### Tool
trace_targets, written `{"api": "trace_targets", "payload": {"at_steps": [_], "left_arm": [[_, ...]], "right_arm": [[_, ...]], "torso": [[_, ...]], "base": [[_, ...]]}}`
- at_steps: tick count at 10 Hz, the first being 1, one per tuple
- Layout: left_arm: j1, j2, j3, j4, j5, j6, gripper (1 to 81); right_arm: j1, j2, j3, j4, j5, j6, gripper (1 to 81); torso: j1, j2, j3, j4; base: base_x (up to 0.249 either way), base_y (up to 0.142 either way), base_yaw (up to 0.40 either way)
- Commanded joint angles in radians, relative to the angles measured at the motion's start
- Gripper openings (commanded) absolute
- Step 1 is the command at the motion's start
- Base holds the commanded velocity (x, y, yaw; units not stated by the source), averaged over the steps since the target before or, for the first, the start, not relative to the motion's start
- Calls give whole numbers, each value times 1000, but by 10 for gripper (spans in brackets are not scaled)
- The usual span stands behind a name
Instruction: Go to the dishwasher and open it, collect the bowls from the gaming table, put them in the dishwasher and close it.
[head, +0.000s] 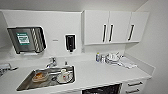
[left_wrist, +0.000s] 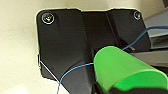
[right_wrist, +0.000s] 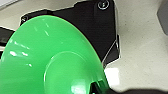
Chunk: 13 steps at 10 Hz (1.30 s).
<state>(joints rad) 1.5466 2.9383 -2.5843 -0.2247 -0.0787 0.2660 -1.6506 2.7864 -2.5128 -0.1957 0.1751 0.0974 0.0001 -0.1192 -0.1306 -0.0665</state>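
The dishwasher (head: 102, 89) shows at the lower edge of the head view, under the white counter, as a dark opening with racks inside. In the left wrist view a bright green bowl (left_wrist: 122, 67) sits close to the camera, and my left gripper (left_wrist: 106, 89) is shut on its near edge. In the right wrist view a second green bowl (right_wrist: 50, 57) shows its glossy inside, with my right gripper (right_wrist: 98, 86) shut on its rim. Pale floor lies behind both bowls. The gaming table is out of view.
A steel sink (head: 27, 83) holds dishes, with a tap (head: 52, 62) behind it. White wall cabinets (head: 110, 27) hang at the right, with bottles and cloths (head: 112, 58) on the counter below. White drawers (head: 133, 87) stand beside the dishwasher, and a side wall closes the right.
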Motion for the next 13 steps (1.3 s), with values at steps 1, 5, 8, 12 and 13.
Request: {"api": "trace_targets", "payload": {"at_steps": [1, 5, 8, 12, 13], "left_arm": [[-68, -97, 150, -1, 56, 1, 10], [-101, -246, 380, -1, 57, 1, 10], [-121, -322, 464, -4, 57, -4, 10], [-151, -450, 612, -21, 25, -5, 10], [-168, -497, 677, -33, 19, -5, 10]], "right_arm": [[39, -37, 20, -11, -45, 4, 10], [44, -42, 19, -10, -39, 7, 10], [44, -48, 14, -4, -37, 11, 10], [37, -52, 16, -4, -34, 11, 10], [37, -52, 17, -4, -34, 11, 10]], "torso": [[0, 0, 0, 0], [0, 0, -95, 0], [0, 0, -162, 0], [0, 1, -299, 0], [1, 1, -237, 0]], "base": [[0, 0, 0], [0, 0, 0], [0, 0, 0], [0, 0, 0], [0, 0, 0]]}}
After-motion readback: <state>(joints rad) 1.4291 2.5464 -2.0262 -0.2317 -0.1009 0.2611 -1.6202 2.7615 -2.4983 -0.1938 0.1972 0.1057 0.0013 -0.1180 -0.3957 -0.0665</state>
